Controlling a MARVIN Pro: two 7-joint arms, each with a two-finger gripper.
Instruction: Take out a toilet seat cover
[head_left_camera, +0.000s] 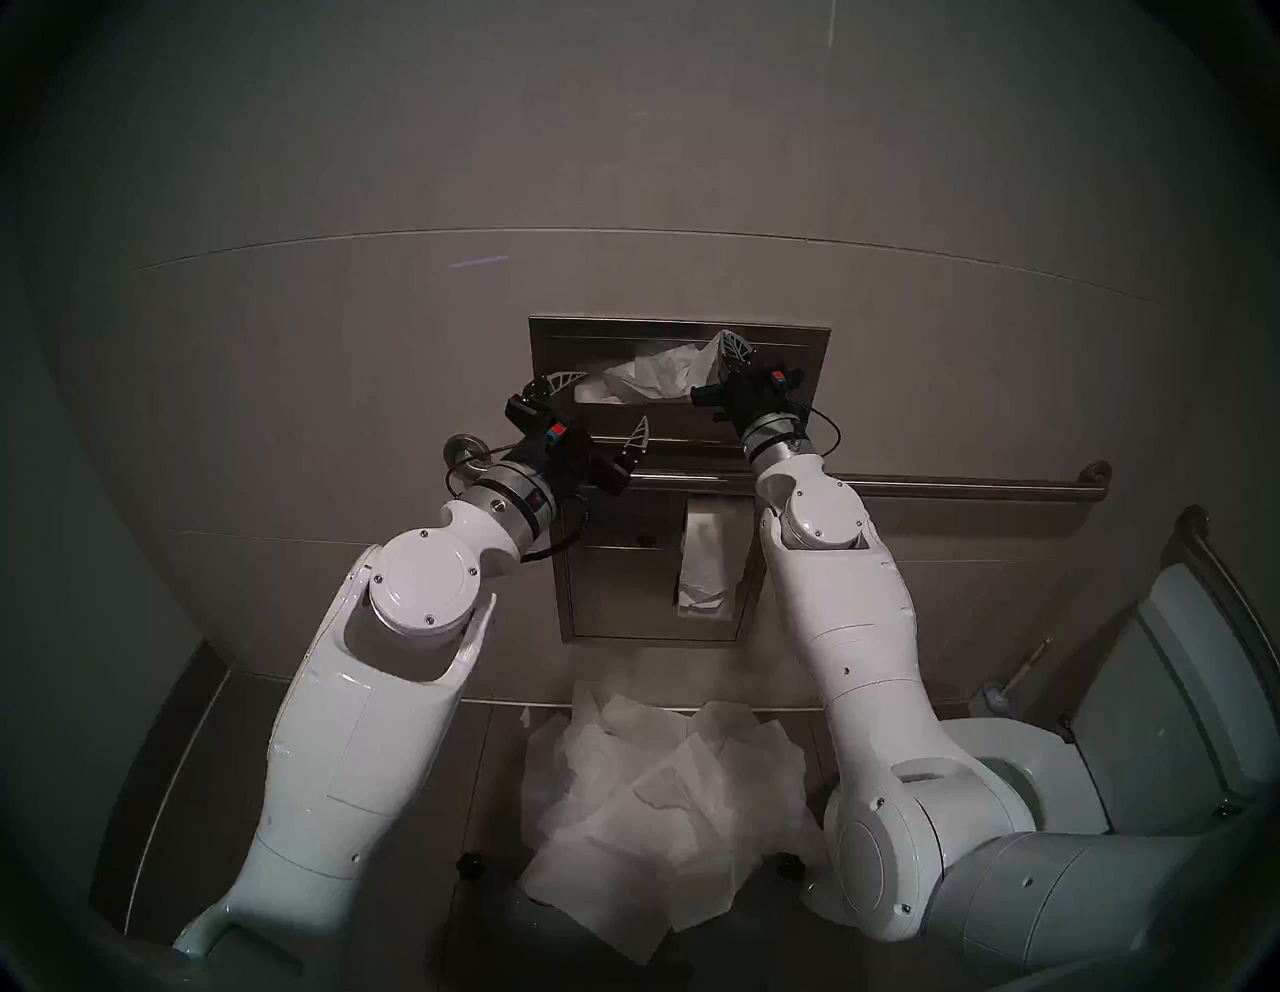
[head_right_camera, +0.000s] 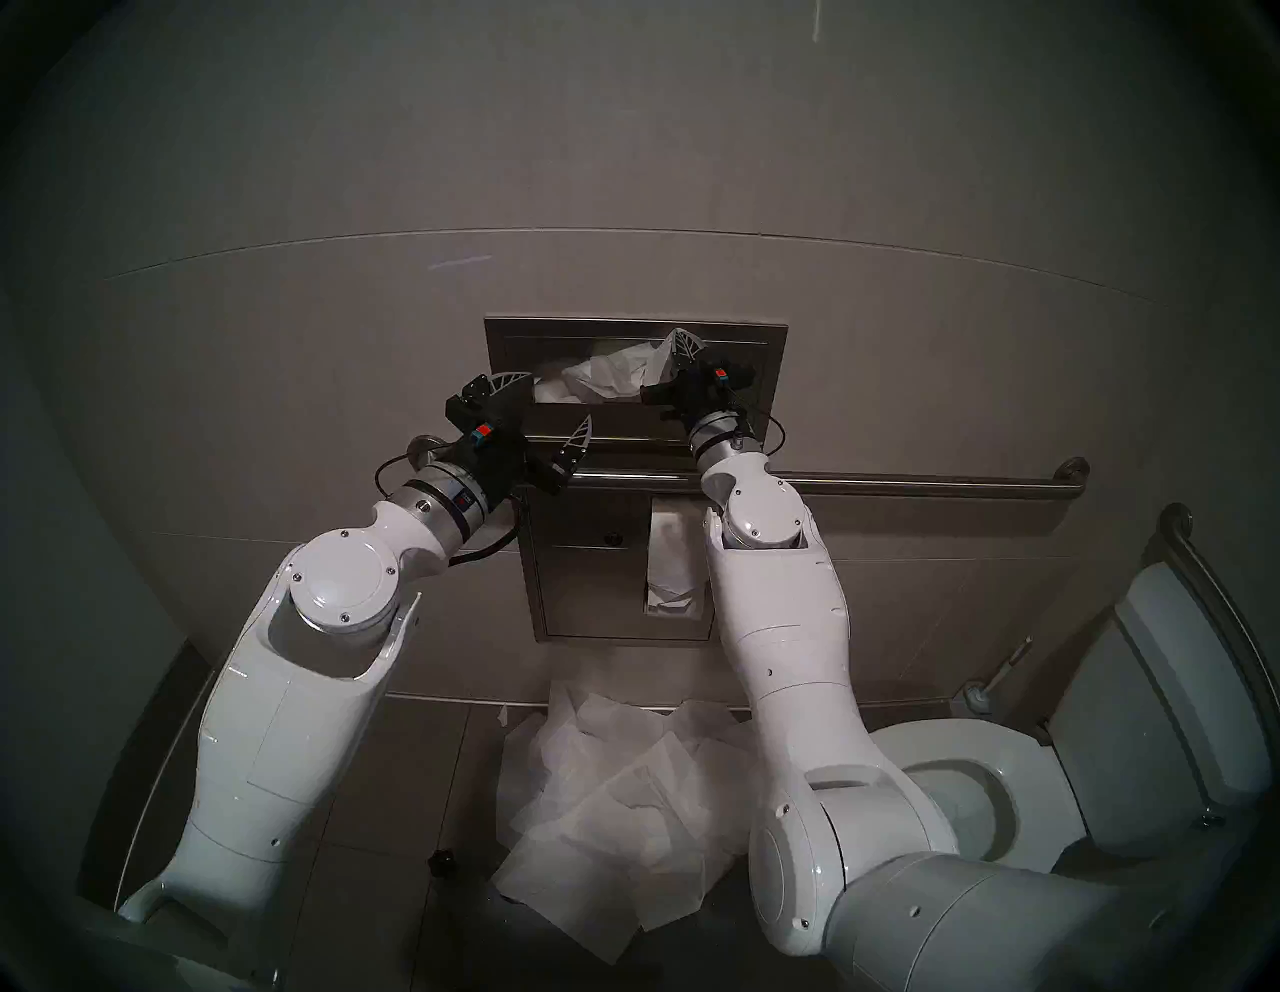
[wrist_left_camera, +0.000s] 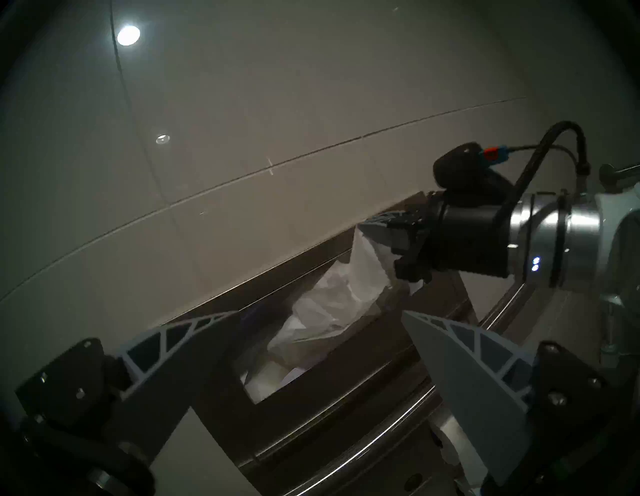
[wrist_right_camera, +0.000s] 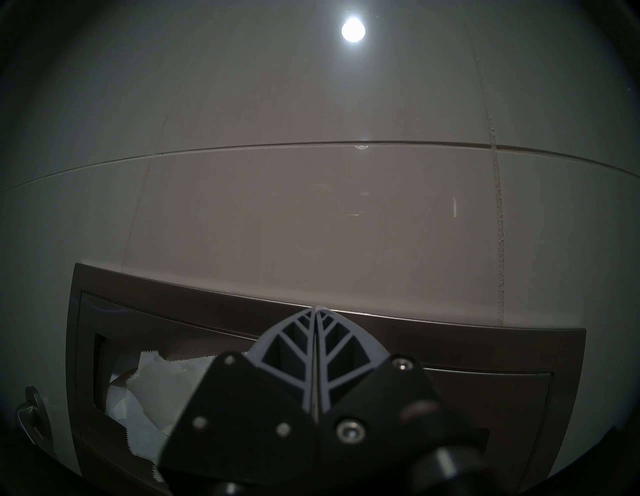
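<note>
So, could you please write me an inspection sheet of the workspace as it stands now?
Surface: grey tiled wall with a recessed steel dispenser.
Job's things: toilet seat cover bunched, partly out of the dispenser slot.
Clutter: heap of white sheets on the floor.
Grippers: right tool shut on the cover; left tool open, empty, beside the slot.
Cables: black cable looped at the right wrist.
Surroundings: grab bar, toilet, paper roll.

Brushed metal dispenser (head_left_camera: 796, 346), crinkled thin paper toilet seat cover (head_left_camera: 654, 377), glossy wall tiles (head_left_camera: 623, 138).
</note>
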